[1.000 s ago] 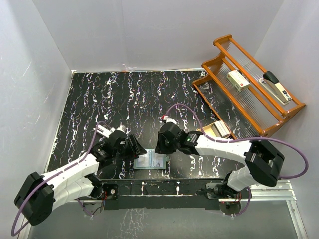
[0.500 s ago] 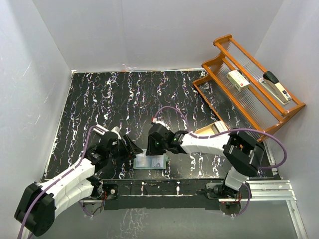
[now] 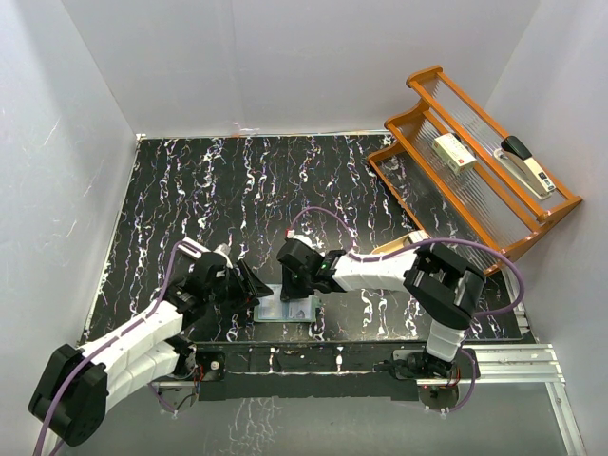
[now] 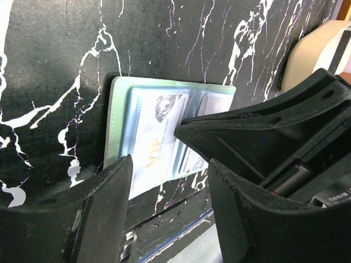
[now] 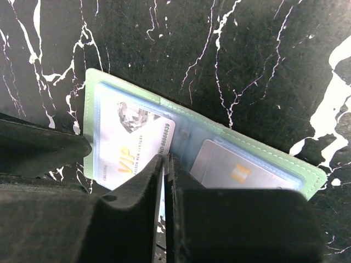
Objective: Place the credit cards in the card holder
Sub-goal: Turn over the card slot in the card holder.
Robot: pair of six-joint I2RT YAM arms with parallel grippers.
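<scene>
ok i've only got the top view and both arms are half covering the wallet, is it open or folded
observer: Open flat. The right wrist view shows the card holder with its teal inside facing up.
operator: any cards on it
observer: Two. A white card marked VIP lies on the left half and a grey card with a gold chip on the other half.
operator: what's the right arm doing there
observer: The right pincer is shut, with its tips at the VIP card's edge next to the fold. I cannot tell whether it is pinching the card.
</scene>
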